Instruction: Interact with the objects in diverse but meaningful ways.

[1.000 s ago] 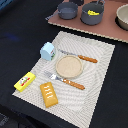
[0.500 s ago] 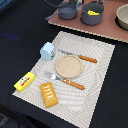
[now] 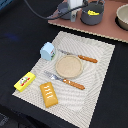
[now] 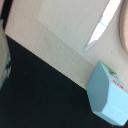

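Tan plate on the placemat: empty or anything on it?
Empty. In the exterior view the plate shows a bare tan face, with the fork and knife lying on the mat beside it, not on it.

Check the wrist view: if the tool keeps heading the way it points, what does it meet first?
Probably the bare dark tabletop, beside the beige woven placemat. The small light-blue carton sits off-centre. Depth is unclear and the tool is out of frame.

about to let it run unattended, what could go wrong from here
The small light-blue carton stands upright at the mat's edge; a low sweep might tip it or push it off the mat. The orange-handled knife lies touching the round tan plate's rim, so nudging either may shift both. The tool isn't clearly visible, so its clearance can't be judged.
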